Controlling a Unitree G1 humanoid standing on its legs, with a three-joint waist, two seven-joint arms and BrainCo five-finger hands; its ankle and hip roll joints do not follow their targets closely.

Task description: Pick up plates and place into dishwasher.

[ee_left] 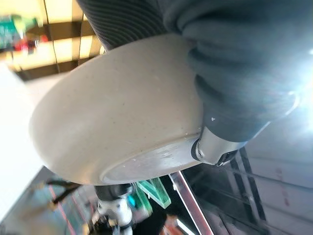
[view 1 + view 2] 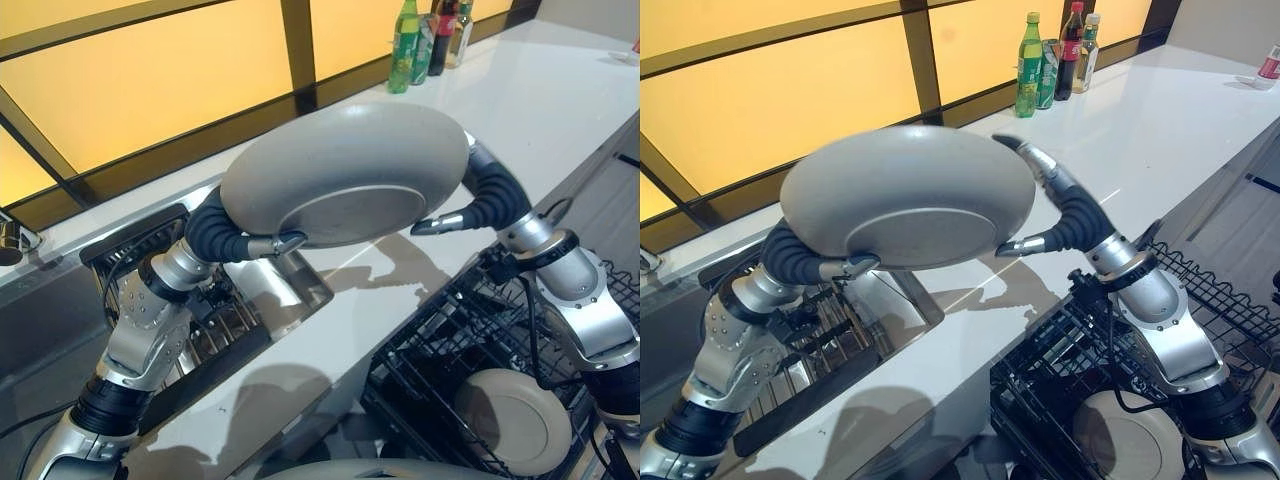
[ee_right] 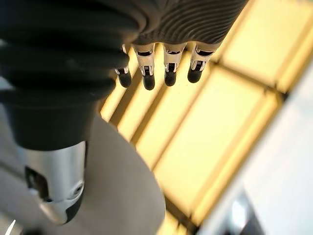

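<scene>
A large grey plate (image 2: 345,175) hangs tilted in the air above the white counter (image 2: 540,100), its underside facing me. My left hand (image 2: 215,235) grips its left rim, with the thumb (image 1: 215,149) pressed on the underside and the fingers hidden behind the plate. On the opposite rim my right hand (image 2: 1075,215) curves round the edge, fingers over the back and thumb (image 3: 54,191) below. A second grey plate (image 2: 515,420) lies in the black wire dishwasher rack (image 2: 430,350) at the lower right.
A steel sink (image 2: 290,285) with a dark drying rack (image 2: 215,330) sits under the left arm. Several bottles (image 2: 1028,65) stand at the counter's far end against the yellow window wall.
</scene>
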